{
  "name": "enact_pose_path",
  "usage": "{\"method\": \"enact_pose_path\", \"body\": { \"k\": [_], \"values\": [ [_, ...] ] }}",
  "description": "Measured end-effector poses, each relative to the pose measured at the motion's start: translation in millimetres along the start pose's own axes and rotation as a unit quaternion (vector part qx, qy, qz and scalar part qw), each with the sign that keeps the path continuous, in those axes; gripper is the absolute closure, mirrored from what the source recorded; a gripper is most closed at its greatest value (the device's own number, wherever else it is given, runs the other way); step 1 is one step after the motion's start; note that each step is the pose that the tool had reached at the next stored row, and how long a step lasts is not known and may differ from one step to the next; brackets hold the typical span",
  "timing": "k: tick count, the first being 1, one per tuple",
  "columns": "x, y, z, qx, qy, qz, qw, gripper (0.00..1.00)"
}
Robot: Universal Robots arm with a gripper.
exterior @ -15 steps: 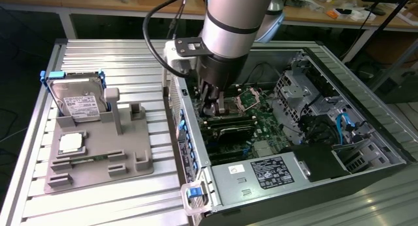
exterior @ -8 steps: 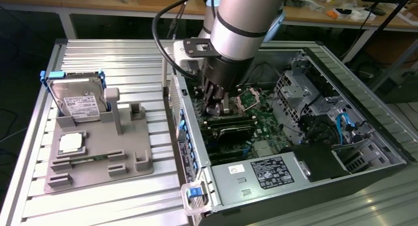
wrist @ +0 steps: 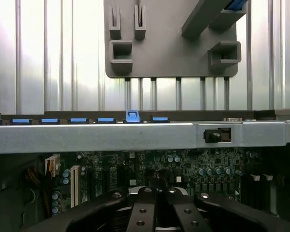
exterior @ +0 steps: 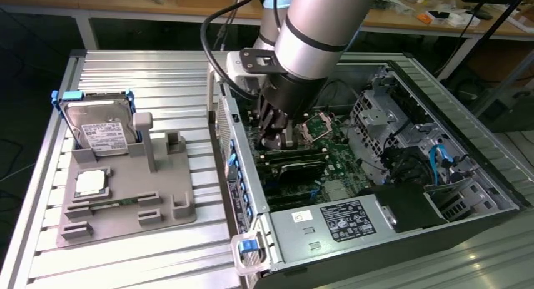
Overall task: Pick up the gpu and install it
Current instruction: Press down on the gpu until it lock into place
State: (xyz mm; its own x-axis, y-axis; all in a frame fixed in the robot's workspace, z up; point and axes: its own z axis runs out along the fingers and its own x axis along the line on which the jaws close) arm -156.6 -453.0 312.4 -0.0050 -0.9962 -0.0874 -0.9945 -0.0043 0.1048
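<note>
Black and closed, my gripper [exterior: 279, 137] hung inside the open computer case [exterior: 467, 151], fingers pressed together just above the green motherboard [exterior: 334, 154]. The gpu [exterior: 294, 166] sat low on that board right beneath me. On the grey holder tray [exterior: 125, 220] stood the hard drive [exterior: 99, 131].

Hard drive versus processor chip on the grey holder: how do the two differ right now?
The hard drive stands on edge, leaning back in its slot; the processor chip lies flat. The hard drive is the larger, a long rectangle; the processor chip is small and square. The hard drive carries a white label; the processor chip has a plain metal top. Both are silver and sit on the grey holder.
</note>
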Motion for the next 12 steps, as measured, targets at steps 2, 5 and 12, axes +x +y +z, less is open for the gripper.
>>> {"method": "enact_pose_path", "body": {
  "k": [2,5,12],
  "values": [
    [0.0,-0.4,-0.1,-0.0142,-0.0004,0.001,0.9999,0.89],
    [0.1,-1.3,-0.3,-0.0349,-0.0010,0.003,0.9994,0.89],
    [13.4,-3.2,-0.4,-0.0506,-0.0028,0.005,0.9987,0.89]
  ]
}}
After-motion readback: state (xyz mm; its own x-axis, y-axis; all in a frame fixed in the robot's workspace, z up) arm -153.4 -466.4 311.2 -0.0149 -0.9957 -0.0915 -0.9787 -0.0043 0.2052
